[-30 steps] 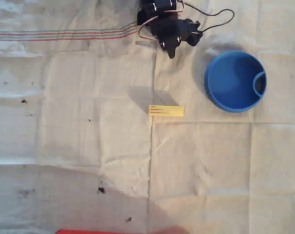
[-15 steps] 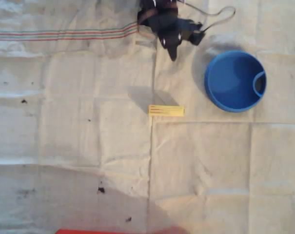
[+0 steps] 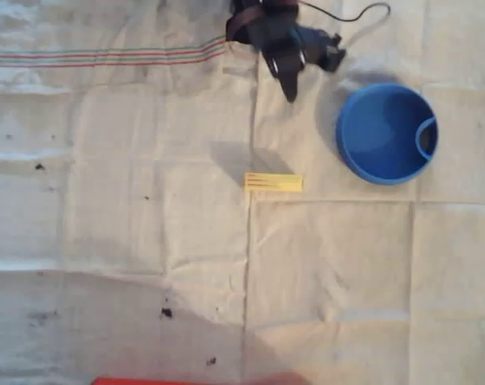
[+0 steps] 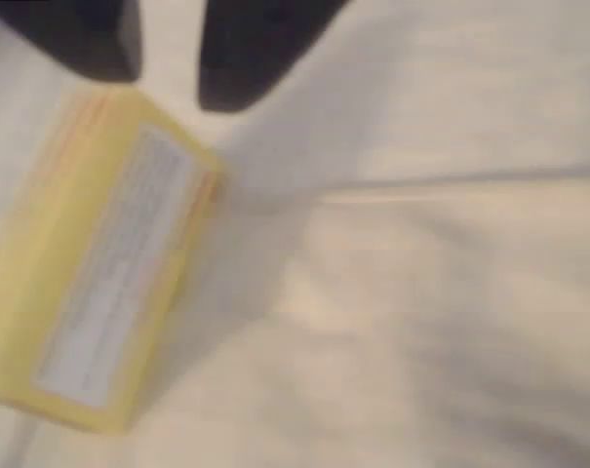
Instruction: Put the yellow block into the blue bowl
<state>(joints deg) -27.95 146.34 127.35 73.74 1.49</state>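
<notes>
Your gripper hangs near the top edge in the overhead view, fingers parted and grasping nothing. The block lies flat on the cloth-covered tabletop, well apart from the bowl to its upper right. Nothing is done yet: you must reach, grasp, carry and drop.

Top-down overhead; close, blurred wrist view

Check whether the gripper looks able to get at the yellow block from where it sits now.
Probably yes: the yellow block lies alone on the cloth, nothing between it and the gripper; the blue bowl sits off to the right.
</notes>
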